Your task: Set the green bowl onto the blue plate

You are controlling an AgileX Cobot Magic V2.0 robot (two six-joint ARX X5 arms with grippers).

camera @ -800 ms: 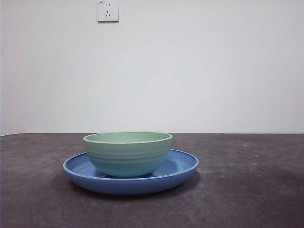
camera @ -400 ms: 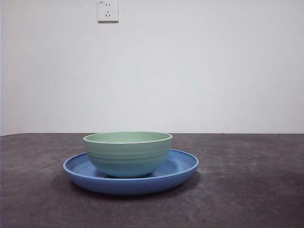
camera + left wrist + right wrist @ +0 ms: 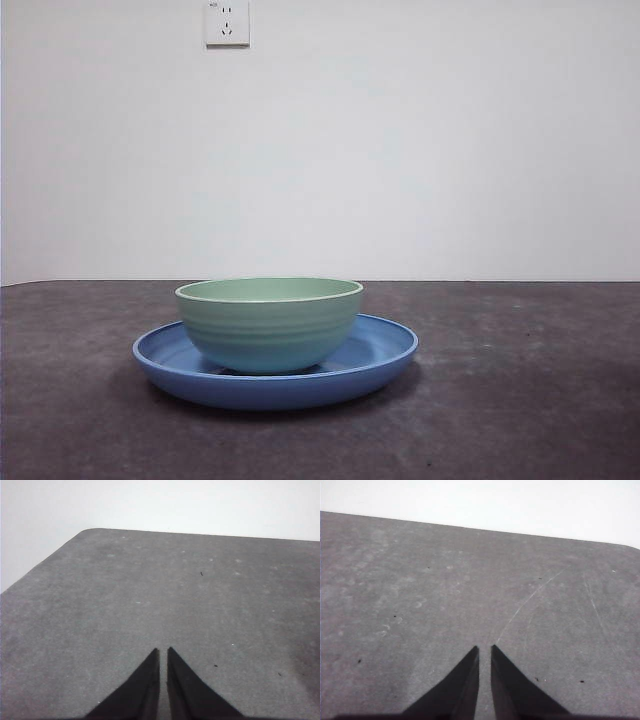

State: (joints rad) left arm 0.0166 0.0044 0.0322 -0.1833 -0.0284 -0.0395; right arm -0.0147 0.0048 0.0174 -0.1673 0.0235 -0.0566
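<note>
The green bowl [image 3: 270, 322] stands upright inside the blue plate [image 3: 385, 350] in the front view, left of the middle of the table. Neither arm shows in that view. My left gripper [image 3: 163, 651] is shut and empty over bare grey table. My right gripper [image 3: 484, 649] is shut and empty over bare grey table too. Neither wrist view shows the bowl or the plate.
A white wall with a power socket [image 3: 227, 22] stands behind the table. The grey table top [image 3: 520, 400] stretches to both sides of the plate. The left wrist view shows the table's rounded far corner [image 3: 87, 531].
</note>
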